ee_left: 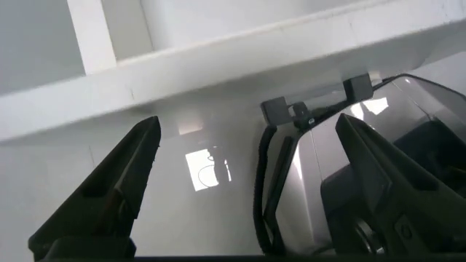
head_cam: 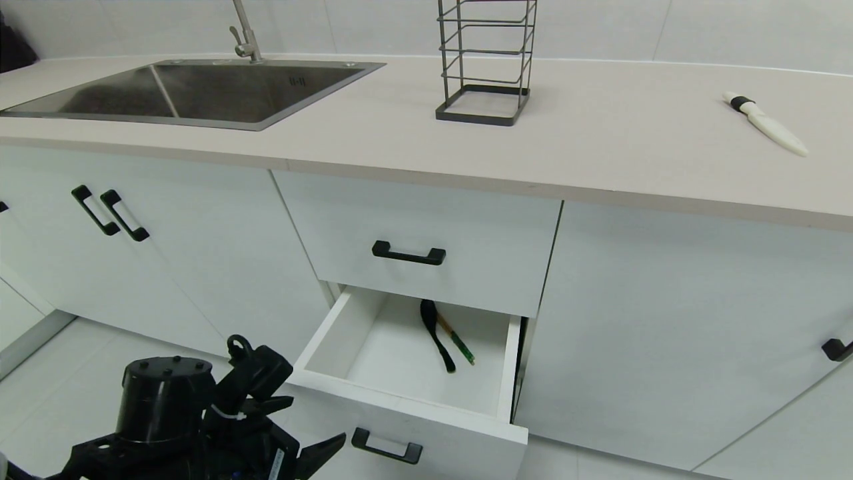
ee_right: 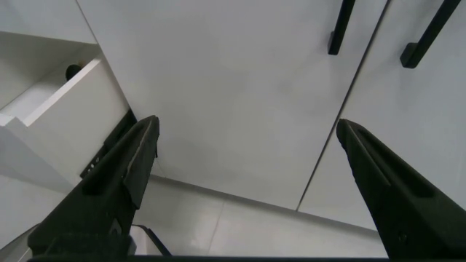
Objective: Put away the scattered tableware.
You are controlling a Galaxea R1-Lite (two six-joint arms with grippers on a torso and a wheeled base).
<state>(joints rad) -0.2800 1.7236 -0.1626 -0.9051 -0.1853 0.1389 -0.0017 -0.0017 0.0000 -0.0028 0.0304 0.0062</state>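
We take the open drawer (head_cam: 413,417) as our mark. It stands pulled out, low in the cabinet. Inside it, toward the back, lie a black spoon (head_cam: 436,333) and a green-handled tool (head_cam: 460,345), side by side and overlapping near the spoon's bowl. Directly above the drawer is a closed upper drawer (head_cam: 466,227), and above that runs the surface (head_cam: 633,153).

The knife (head_cam: 766,125) lies flat on the surface, well apart from the drawer, up and far to its right. A wire rack (head_cam: 485,73) stands upright on the surface straight above the drawer. The sink (head_cam: 193,90) is set into the surface up and to the drawer's left.

The left gripper (head_cam: 300,430) hangs just left of the drawer's front panel, low over the floor (head_cam: 40,400), with its fingers spread and nothing between them. The right gripper (ee_right: 247,189) is spread wide as well and holds nothing. It sits well away from the drawer and faces the white doors (ee_right: 240,94) beside the drawer, which carry black handles.
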